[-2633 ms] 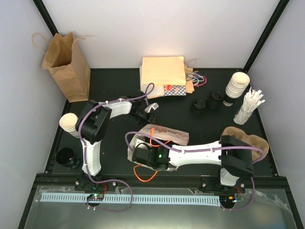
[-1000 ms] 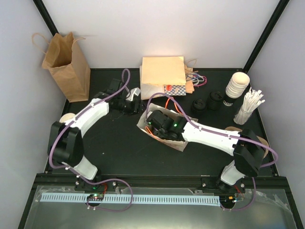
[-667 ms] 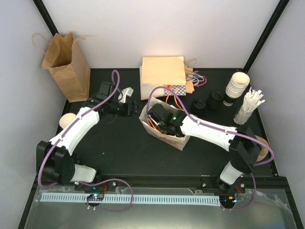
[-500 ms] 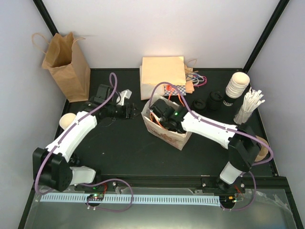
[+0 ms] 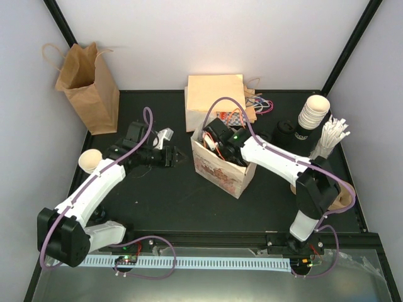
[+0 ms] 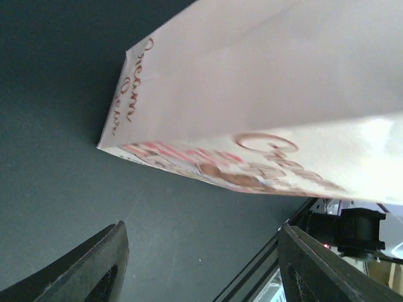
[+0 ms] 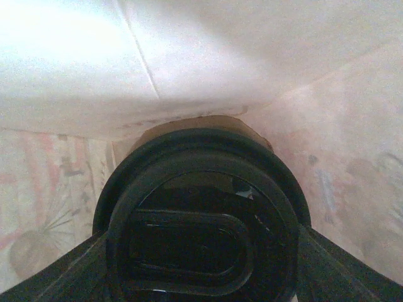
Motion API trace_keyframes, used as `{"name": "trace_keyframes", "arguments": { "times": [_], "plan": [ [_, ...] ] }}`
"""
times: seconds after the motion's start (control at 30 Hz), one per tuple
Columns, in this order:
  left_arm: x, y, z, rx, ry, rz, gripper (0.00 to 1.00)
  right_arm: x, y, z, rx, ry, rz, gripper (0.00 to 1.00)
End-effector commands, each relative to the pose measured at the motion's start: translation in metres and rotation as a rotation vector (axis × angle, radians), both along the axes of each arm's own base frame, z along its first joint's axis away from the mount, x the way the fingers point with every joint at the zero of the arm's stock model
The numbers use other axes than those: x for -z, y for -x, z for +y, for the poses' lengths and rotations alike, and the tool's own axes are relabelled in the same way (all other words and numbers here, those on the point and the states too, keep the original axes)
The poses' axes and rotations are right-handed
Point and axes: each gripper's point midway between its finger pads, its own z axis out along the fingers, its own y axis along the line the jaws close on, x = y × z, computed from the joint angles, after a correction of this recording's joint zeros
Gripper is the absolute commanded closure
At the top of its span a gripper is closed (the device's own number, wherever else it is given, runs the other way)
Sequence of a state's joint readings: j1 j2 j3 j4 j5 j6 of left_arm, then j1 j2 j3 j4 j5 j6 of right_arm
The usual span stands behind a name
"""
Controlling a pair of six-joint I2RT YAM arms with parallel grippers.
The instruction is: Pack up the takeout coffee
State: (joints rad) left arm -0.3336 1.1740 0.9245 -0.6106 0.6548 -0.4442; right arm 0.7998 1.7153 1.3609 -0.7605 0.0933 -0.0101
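**Cup down in bag; bag now upright**

Right gripper (image 7: pixel 208 259): jaws wide, apparently clamped on takeout coffee (image 7: pixel 201 207), deep inside printed bag (image 5: pixel 221 173). The bag has gone from lying flat to standing. Left gripper (image 6: pixel 203 267), open and empty, has backed off. Release likely next.

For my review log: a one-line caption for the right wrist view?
Right gripper holds the lidded coffee inside the printed bag.

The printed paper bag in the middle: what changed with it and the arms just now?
The printed bag, lying flat before, now stands upright. The right claw reaches into it from above, around the takeout coffee. The left claw, open, drew back a little and faces the bag. The brown bag and stacked cups stayed put.
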Motion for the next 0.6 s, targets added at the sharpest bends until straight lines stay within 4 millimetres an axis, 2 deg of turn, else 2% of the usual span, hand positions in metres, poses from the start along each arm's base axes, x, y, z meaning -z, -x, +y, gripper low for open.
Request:
{"name": "trace_keyframes", "arguments": {
  "times": [0.0, 0.13, 0.33, 0.47, 0.57],
  "plan": [
    [-0.006, 0.005, -0.007, 0.010, 0.028, -0.020, 0.33, 0.064, 0.032, -0.026, 0.042, 0.120, 0.258, 0.67],
    [-0.005, 0.009, -0.008, 0.013, 0.025, -0.021, 0.33, 0.069, 0.032, -0.029, 0.065, 0.101, 0.287, 0.67],
    [-0.002, 0.012, -0.006, 0.008, 0.020, -0.019, 0.33, 0.069, 0.036, -0.023, 0.063, 0.065, 0.308, 0.67],
    [0.001, 0.014, -0.005, 0.006, 0.019, -0.014, 0.33, 0.083, 0.041, -0.030, 0.094, 0.115, 0.346, 0.67],
    [0.003, 0.016, -0.005, 0.006, 0.017, -0.014, 0.33, 0.083, 0.048, -0.028, 0.092, 0.148, 0.321, 0.68]
  ]
}}
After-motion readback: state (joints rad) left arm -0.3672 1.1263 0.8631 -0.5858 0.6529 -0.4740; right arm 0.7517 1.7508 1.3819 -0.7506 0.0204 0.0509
